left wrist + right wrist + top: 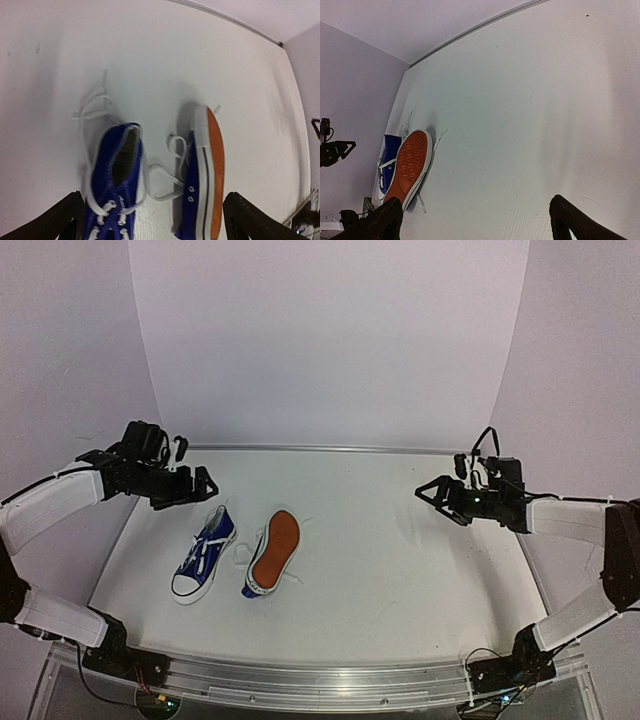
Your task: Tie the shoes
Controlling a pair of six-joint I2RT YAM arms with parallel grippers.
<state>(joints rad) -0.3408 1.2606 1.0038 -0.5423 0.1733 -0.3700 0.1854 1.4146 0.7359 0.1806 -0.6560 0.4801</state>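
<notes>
Left arm (55,502) reaches inward from the left side with its forearm raised. The left tool (207,486) hangs in the air, jaws spread wide, gripping nothing. Right arm (575,522) mirrors this pose from the right side; the right tool (432,498) is likewise spread wide and unloaded. In the wrist views, the dark fingers of the left tool (55,220) and of the right tool (580,222) sit in the lower corners, well apart.

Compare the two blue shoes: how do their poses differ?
The upright shoe stands on its sole, laces facing up; the tipped shoe lies on its side, orange sole showing. The upright shoe sits left of the tipped shoe. Both are blue with loose white laces.
</notes>
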